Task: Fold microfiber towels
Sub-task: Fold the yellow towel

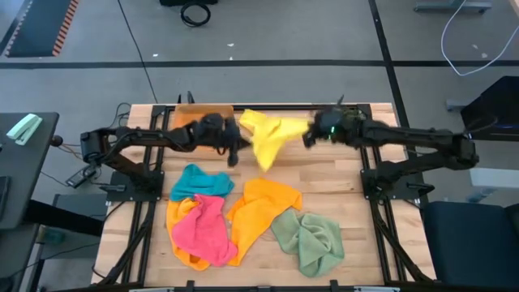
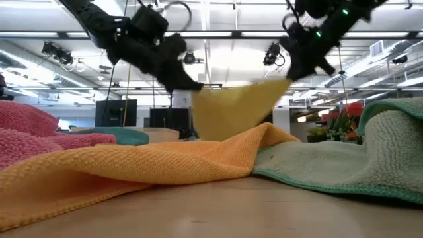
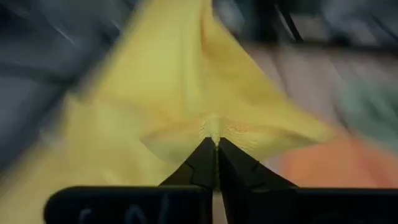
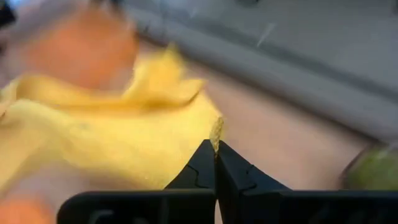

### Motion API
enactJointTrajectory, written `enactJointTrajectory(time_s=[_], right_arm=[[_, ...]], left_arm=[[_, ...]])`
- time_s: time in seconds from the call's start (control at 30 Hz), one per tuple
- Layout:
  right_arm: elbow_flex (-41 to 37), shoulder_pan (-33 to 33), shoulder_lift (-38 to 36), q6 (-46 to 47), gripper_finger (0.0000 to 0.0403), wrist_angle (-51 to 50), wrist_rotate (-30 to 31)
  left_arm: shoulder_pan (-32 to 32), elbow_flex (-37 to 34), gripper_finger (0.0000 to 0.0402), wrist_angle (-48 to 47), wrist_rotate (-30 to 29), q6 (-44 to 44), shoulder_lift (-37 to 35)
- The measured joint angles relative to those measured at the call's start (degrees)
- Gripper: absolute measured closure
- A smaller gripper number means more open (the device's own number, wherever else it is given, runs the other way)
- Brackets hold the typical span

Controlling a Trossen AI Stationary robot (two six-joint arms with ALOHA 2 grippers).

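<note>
I hold the yellow towel [image 1: 268, 134] stretched above the table [image 1: 357, 203], left gripper [image 3: 216, 144] and right gripper [image 4: 216, 144] each pinched on a corner, to spread it for folding.

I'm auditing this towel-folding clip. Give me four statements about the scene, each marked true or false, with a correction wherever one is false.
1. Both grippers pinch the yellow towel, the left gripper and the right gripper each at an edge. True.
2. The yellow towel lies flat on the table. False: it hangs lifted between the two arms.
3. The pink towel lies on an orange towel. True.
4. The green towel is being held by the right gripper. False: it lies crumpled on the table, untouched.
</note>
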Motion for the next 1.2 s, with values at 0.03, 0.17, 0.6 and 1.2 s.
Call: enactJointTrajectory(time_s=[0.03,0.17,0.6,1.2], right_arm=[[-2.53,1.42,0.03,2.38,0.0402,0.59,-0.95],[-13.16,7.22,1.58,14.18,0.0402,6.6,-1.92],[-23.95,11.66,4.17,25.76,0.0402,17.66,-0.33],[-23.71,10.99,4.65,21.17,0.0402,19.68,0.08]], left_arm=[[-1.02,0.0,0.0357,-3.21,0.76,2.48,0.52],[-6.48,0.0,0.03,-13.53,0.92,15.83,3.01],[-22.39,0.39,0.0191,-2.98,-13.15,56.22,7.61],[-22.74,22.16,0.024,-19.84,-20.05,35.35,27.54]])
